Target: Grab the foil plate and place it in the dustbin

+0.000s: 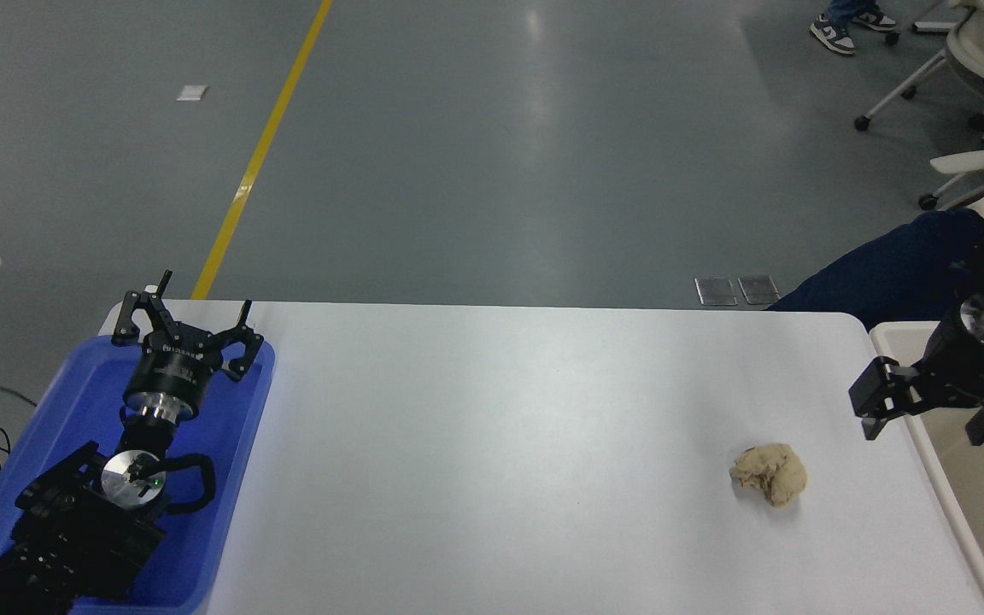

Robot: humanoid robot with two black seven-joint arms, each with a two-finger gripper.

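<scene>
Here the right pincer (928, 414) hangs open and empty above the dustbin (962, 521) rim.

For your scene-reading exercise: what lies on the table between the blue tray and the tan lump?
Nothing: in the head view, bare white table runs from the blue tray to the tan lump.

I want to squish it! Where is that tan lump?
The lump lies on the white table at its right side, just below-left of the right end effector and near the dustbin.
</scene>
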